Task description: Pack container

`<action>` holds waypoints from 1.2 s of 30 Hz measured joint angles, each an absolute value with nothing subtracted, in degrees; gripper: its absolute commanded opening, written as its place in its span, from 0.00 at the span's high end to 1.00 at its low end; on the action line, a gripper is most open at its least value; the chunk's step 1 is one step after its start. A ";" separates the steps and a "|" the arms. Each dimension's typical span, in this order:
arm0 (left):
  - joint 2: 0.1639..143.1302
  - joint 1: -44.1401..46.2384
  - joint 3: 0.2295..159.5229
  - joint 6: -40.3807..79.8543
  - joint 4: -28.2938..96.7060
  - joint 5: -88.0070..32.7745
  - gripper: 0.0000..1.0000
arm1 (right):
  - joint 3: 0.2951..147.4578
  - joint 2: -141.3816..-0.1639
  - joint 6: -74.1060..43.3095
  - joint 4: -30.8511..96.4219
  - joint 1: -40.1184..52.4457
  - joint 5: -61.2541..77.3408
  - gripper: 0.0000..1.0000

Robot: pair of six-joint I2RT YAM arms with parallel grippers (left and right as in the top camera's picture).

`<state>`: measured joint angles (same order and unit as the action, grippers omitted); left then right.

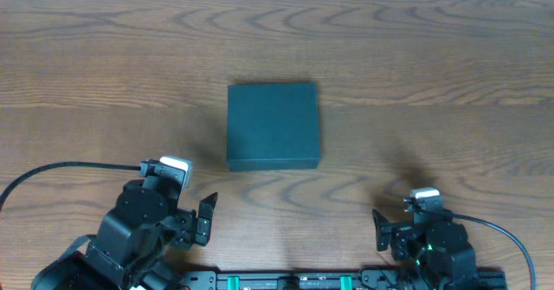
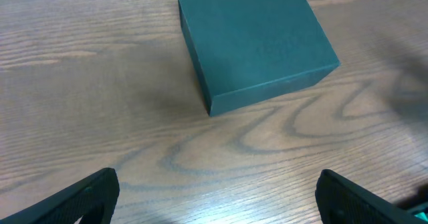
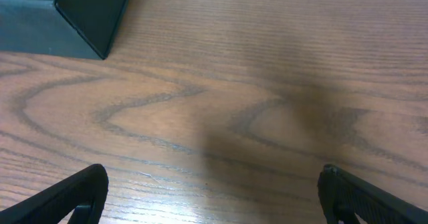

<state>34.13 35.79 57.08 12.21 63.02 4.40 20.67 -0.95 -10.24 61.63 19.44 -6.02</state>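
A wooden table (image 1: 433,48) with a bold wavy grain fills the view from edge to edge. At its middle sits the container (image 1: 273,125), a dark teal-green square box with its flat lid down, resting flat on the wood and touching nothing else. Both arms stay at the near edge, well apart from the box. The left arm (image 1: 138,229) is on one side and the right arm (image 1: 437,247) on the other. The left gripper (image 2: 217,197) points toward the box with its fingers spread wide and nothing between them. The right gripper (image 3: 214,197) is likewise spread wide over bare wood, with only a corner of the box in its wrist view. A thin black cable (image 1: 52,170) loops out from the left arm.
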 measured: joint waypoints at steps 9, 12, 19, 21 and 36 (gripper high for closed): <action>34.11 35.79 57.08 12.16 63.05 4.45 0.05 | 20.67 -0.93 -10.24 61.63 19.44 -6.02 0.01; 33.04 35.38 56.75 12.14 63.22 4.36 0.05 | 20.67 -0.95 -10.24 61.63 19.44 -6.02 0.01; 21.80 26.06 46.61 9.50 60.40 1.30 0.05 | 20.67 -0.93 -10.24 61.58 19.44 -6.04 0.01; 16.40 21.87 42.02 7.55 59.88 -0.84 0.05 | 20.64 -0.91 -10.24 61.60 19.44 -6.04 0.01; 0.78 14.24 24.18 4.34 58.24 -5.23 0.05 | 20.64 -0.69 -10.24 61.56 19.40 -6.04 0.01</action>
